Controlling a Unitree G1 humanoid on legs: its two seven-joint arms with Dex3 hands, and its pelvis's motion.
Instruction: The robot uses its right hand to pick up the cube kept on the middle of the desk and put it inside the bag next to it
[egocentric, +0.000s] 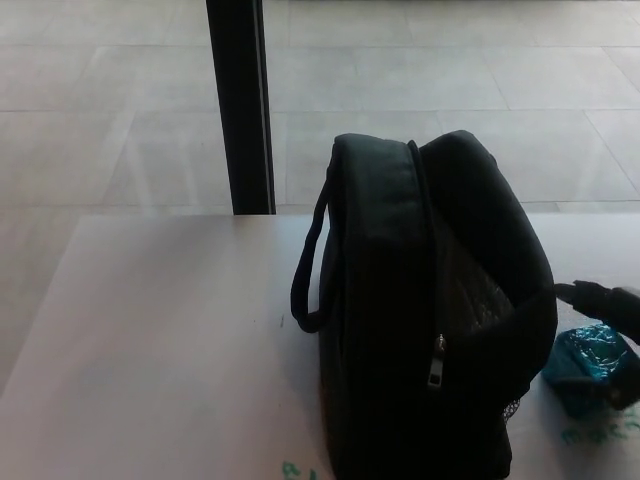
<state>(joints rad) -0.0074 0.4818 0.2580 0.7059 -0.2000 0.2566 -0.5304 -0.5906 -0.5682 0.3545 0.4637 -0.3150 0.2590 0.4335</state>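
A shiny teal cube (588, 362) sits tilted at the desk's right edge, just right of the black bag (430, 320). My right hand (612, 318) reaches in from the right border. One dark finger lies over the cube's top and another dark part wraps its right side, so the hand is shut on the cube. Most of the hand is cut off by the picture edge. The bag stands upright on the desk, its zipper open along the top and its mesh-lined inside facing the cube. My left hand does not show.
The pale desk (160, 340) stretches left of the bag. The bag's carry handle (308, 270) loops out on its left side. A black post (243, 105) stands behind the desk on the tiled floor. Green marks show near the desk's front edge.
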